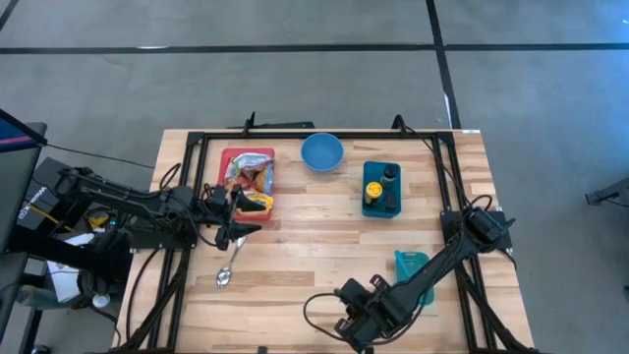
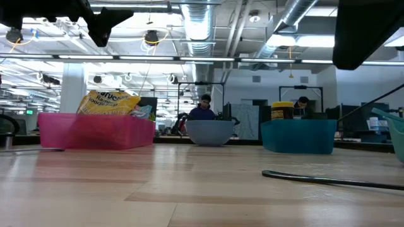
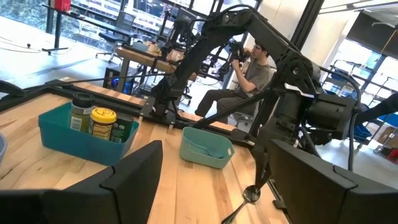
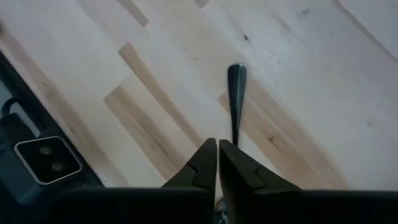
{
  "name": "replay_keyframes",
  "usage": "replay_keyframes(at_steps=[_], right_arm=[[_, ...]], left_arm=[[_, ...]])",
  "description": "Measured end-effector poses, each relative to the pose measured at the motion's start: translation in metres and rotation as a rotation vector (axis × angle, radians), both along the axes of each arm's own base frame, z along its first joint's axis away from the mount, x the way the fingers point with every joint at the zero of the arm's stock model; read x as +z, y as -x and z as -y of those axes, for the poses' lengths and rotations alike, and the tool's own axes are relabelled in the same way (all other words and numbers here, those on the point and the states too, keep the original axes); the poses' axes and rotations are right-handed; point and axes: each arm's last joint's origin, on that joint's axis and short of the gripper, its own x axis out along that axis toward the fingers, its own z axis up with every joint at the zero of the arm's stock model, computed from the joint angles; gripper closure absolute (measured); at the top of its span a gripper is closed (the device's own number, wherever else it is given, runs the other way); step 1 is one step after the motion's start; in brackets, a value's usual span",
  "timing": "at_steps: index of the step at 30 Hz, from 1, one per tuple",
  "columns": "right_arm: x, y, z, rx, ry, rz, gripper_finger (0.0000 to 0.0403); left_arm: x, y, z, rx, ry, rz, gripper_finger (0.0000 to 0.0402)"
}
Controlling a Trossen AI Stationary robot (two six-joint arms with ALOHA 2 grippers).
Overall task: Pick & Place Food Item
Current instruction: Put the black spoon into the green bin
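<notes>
Snack bags (image 1: 251, 175) (image 2: 110, 101) lie in a pink bin (image 1: 263, 205) (image 2: 95, 129) at the far left. My left gripper (image 1: 236, 218) (image 3: 214, 148) hangs level at the bin's near side. It is open and nothing is between its fingers. A metal spoon (image 1: 228, 265) (image 3: 249, 198) lies on the table just nearer. My right gripper (image 1: 346, 320) (image 4: 217, 146) points steeply down at the near edge and is shut. A dark utensil handle (image 4: 236, 93) (image 2: 328, 180) lies on the wood, running in under its fingers. My right gripper comes at the table slanting from above, fingers together. The dark handle's shaft (image 4: 235, 134) disappears behind one fingertip (image 4: 239, 163), beside the line where the fingers meet. I cannot tell whether the gripper touches it. The handle's free end lies flat on the wood.
A blue bowl (image 1: 321, 152) (image 2: 210, 131) stands at the far middle. A teal bin (image 1: 381, 206) (image 3: 81, 140) holds jars and a bottle. A small teal container (image 1: 413, 267) (image 3: 205, 148) sits by the right arm. Black frame rails line the table's sides. People sit beyond the table (image 3: 255, 68).
</notes>
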Motion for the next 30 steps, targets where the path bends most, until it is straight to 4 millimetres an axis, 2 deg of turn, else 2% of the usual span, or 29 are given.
replay_keyframes(at_steps=[12,22,30], right_arm=[[0.000,0.007,-0.009,-0.031,-0.029,0.007,0.0402],[0.002,0.000,-0.012,0.010,-0.062,0.061,0.0402],[0.025,-0.008,-0.015,0.077,-0.036,0.130,0.0403]], left_arm=[[0.001,0.000,0.000,0.000,0.002,0.009,0.0115],[0.001,0.000,0.000,0.000,0.001,0.009,0.0115],[0.001,0.000,0.000,0.000,0.002,0.009,0.0115]])
